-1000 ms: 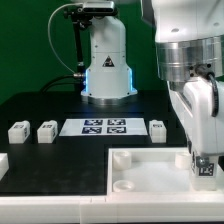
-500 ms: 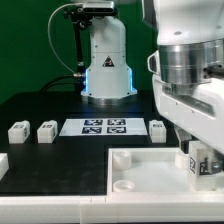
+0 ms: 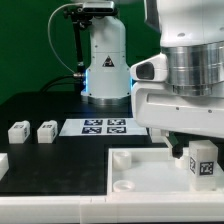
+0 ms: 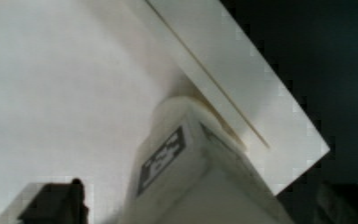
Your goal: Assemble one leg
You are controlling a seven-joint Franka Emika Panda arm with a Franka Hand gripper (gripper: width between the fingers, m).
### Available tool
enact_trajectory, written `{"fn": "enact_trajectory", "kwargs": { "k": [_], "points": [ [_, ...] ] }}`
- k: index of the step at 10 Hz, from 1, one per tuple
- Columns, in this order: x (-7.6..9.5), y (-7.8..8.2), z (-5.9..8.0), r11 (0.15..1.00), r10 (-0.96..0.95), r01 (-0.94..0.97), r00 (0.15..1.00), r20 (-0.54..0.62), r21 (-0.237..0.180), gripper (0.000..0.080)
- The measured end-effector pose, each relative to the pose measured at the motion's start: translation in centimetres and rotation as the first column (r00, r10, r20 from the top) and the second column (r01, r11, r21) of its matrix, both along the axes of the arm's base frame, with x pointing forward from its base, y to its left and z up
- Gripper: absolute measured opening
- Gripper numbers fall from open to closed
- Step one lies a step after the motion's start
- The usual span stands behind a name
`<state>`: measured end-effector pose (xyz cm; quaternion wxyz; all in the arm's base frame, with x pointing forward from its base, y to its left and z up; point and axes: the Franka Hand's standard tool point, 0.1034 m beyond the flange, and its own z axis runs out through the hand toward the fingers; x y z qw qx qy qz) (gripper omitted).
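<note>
My gripper point(image 3: 199, 168) is open over a small white leg point(image 3: 204, 157) with a black-and-white tag. The leg stands at the exterior view's right, in the near right corner of the large white tray point(image 3: 140, 184). In the wrist view the leg point(image 4: 208, 170) fills the space between my dark fingers point(image 4: 51, 203), tag face showing, with the tray's white surface point(image 4: 69, 90) right behind it. Two more loose legs point(image 3: 17, 130) point(image 3: 46, 130) stand on the black table at the left.
The marker board point(image 3: 104, 126) lies at the table's middle, in front of the arm's base point(image 3: 107, 65). Another white part point(image 3: 3, 163) shows at the left edge. My wrist body hides the table to the right of the marker board.
My hand has turned in place and let go of the leg, and the leg's tag face now shows. The hand now hides the loose leg right of the marker board.
</note>
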<state>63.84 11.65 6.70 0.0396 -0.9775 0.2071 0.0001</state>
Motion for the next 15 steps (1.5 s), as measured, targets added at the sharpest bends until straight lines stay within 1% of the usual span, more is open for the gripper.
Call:
{"fn": "enact_trajectory", "kwargs": {
  "k": [1,2,3,4,5,6,7,8,9,10,11,12,13,14,15],
  "points": [
    [-0.09,0.28,-0.05,0.985,0.175,-0.174,0.985,0.010,-0.017,0.0649],
    [-0.08,0.22,-0.04,0.986,0.164,-0.164,0.986,0.010,-0.013,0.0649],
    [-0.08,0.21,-0.05,0.993,0.114,-0.114,0.993,0.006,-0.012,0.0531],
    [-0.08,0.20,-0.05,0.994,0.111,-0.111,0.994,0.006,-0.012,0.0531],
    [-0.09,0.26,-0.05,0.999,0.034,-0.034,0.999,0.001,-0.008,0.0349],
    [-0.10,0.26,-0.06,0.996,-0.093,0.093,0.996,-0.008,-0.006,0.0291],
    [-0.06,0.26,-0.04,0.981,-0.195,0.195,0.981,-0.016,-0.004,0.0291],
    [0.17,0.23,0.09,0.928,-0.372,0.372,0.927,-0.046,-0.009,0.0292],
    [0.43,0.22,0.20,0.842,-0.540,0.539,0.837,-0.085,-0.034,0.0292],
    [0.59,0.08,0.10,0.708,-0.705,0.704,0.701,-0.111,-0.047,0.0292],
    [0.69,-0.14,0.16,0.575,-0.814,0.817,0.564,-0.142,-0.051,0.0292],
    [0.72,-0.13,0.18,0.414,-0.902,0.908,0.400,-0.161,-0.065,0.0292],
    [0.73,-0.06,0.16,0.271,-0.952,0.959,0.254,-0.169,-0.083,0.0292],
    [0.51,0.30,0.13,0.142,-0.979,0.983,0.124,-0.159,-0.112,0.0292],
    [0.28,0.36,0.16,0.139,-0.982,0.982,0.120,-0.148,-0.127,0.0292]
  ]
}}
